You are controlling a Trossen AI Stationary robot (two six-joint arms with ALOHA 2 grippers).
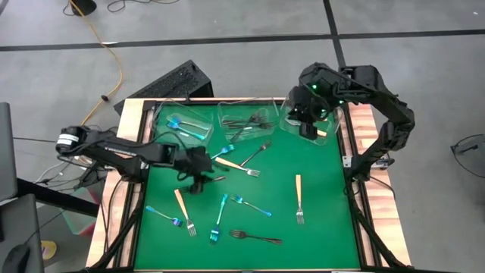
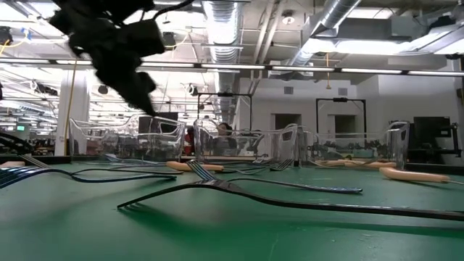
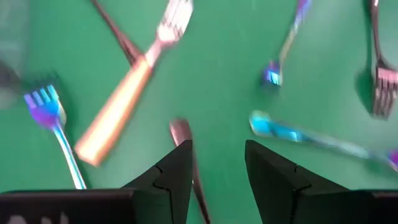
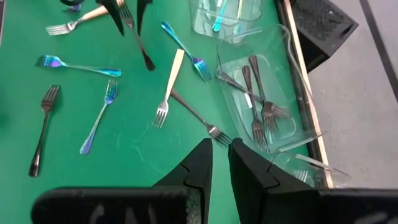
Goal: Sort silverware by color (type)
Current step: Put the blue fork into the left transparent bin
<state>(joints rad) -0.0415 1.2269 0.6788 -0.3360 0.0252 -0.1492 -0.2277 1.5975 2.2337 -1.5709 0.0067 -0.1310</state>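
1. Left gripper point(image 1: 198, 182) moves low over the middle-left of the green mat point(image 1: 318, 227), fingers point(image 3: 171, 177) parted with nothing between them; a dark fork point(image 3: 186, 155) lies on the mat just under the gap, its handle running between the fingertips.
2. Right gripper point(image 1: 309, 121) hangs over the far-right tub point(image 1: 292, 125); its jaws stand narrow, and I see nothing held in them.
3. Loose forks remain on the mat — a cream-handled fork point(image 1: 298, 199) at the right, another cream-handled one point(image 1: 184, 211) near the left, a blue fork point(image 1: 219, 216) beside it, and a black fork point(image 1: 254, 236) nearest the front edge. Several more lie around the centre.
4. Three clear tubs line the far edge: the left tub point(image 1: 161, 125) holds blue forks, the middle tub point(image 1: 223, 121) dark ones, and the right tub appears to hold a cream handle.
5. Step in hand, by my reading: the left arm is passing over the dark fork — sorting is partly done, with many pieces left.
6. Next move calls for going on to the blue fork at the front left, closing across the thin handle, then carrying it to the left tub. The flat handle could slip on the mat.
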